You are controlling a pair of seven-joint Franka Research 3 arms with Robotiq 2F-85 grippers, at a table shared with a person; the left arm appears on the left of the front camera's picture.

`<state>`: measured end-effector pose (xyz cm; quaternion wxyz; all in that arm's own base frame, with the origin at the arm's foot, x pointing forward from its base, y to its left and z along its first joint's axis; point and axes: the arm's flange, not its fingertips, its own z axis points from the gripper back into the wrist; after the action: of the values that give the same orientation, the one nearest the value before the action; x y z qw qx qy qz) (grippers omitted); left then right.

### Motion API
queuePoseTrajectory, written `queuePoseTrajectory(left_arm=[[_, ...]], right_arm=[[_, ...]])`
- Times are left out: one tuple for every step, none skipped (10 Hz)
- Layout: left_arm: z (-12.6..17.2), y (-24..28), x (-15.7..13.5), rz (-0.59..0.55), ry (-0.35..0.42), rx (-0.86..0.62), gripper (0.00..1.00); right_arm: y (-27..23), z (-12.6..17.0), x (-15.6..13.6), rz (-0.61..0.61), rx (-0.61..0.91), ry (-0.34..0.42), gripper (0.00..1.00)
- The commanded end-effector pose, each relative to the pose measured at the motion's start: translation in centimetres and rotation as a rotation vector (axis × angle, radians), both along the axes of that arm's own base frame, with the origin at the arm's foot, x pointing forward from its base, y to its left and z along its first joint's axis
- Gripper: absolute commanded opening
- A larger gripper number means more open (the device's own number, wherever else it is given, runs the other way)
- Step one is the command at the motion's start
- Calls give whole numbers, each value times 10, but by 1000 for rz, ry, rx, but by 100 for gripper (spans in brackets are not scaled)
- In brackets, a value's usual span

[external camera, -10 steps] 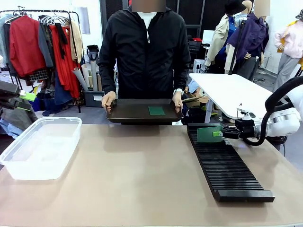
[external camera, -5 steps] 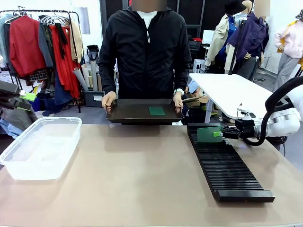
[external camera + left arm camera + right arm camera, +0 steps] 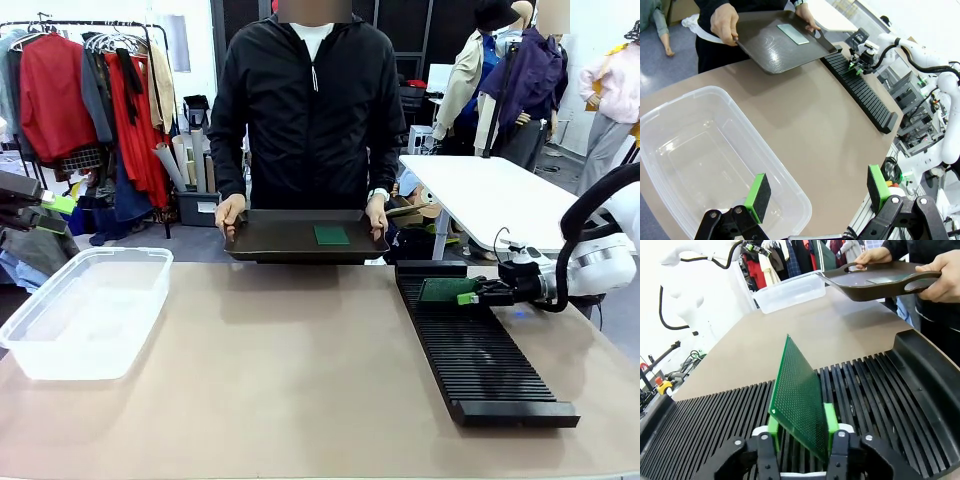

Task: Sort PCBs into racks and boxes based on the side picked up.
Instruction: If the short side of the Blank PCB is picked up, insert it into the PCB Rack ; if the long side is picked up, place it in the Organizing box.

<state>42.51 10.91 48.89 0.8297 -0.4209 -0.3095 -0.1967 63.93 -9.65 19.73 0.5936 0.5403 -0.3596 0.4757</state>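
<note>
A green PCB (image 3: 800, 400) stands tilted in a slot at the far end of the black rack (image 3: 480, 360), where it shows as a low green strip (image 3: 440, 290). My right gripper (image 3: 801, 425) straddles the board's near edge. Its green pads (image 3: 830, 420) stand apart on either side, so it is open and no longer clamping. A second PCB (image 3: 331, 235) lies flat on the dark tray (image 3: 290, 238) that the person holds with both hands. My left gripper (image 3: 818, 190) hangs open and empty over the near corner of the clear box (image 3: 690, 150), at the table's left (image 3: 55, 205).
The clear box (image 3: 85, 310) holds nothing. The brown tabletop (image 3: 280, 370) between box and rack is bare. The person stands at the far edge with the tray just above it. A white table (image 3: 490, 195) and clothes racks stand behind.
My right gripper has dropped lower with the PCB, which now sits down in the rack slot. The pads have parted from the board. The left arm, the tray and the person are still.
</note>
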Motion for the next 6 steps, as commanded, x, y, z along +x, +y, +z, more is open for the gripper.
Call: queuePoseTrajectory(left_arm=[[1,0,-1,-1,-3,-1,100],[1,0,-1,-1,-3,-1,100],[1,0,-1,-1,-3,-1,100],[1,0,-1,-1,-3,-1,100],[1,0,-1,-1,-3,-1,100],[1,0,-1,-1,-3,-1,100]], right_arm=[[-1,5,-4,19,2,4,78],[-2,6,-3,15,6,1,95],[-4,9,-3,10,2,-5,100],[-6,12,-3,2,-2,-13,100],[-7,13,-3,0,-4,-15,100],[-8,13,-3,0,-2,-14,100]])
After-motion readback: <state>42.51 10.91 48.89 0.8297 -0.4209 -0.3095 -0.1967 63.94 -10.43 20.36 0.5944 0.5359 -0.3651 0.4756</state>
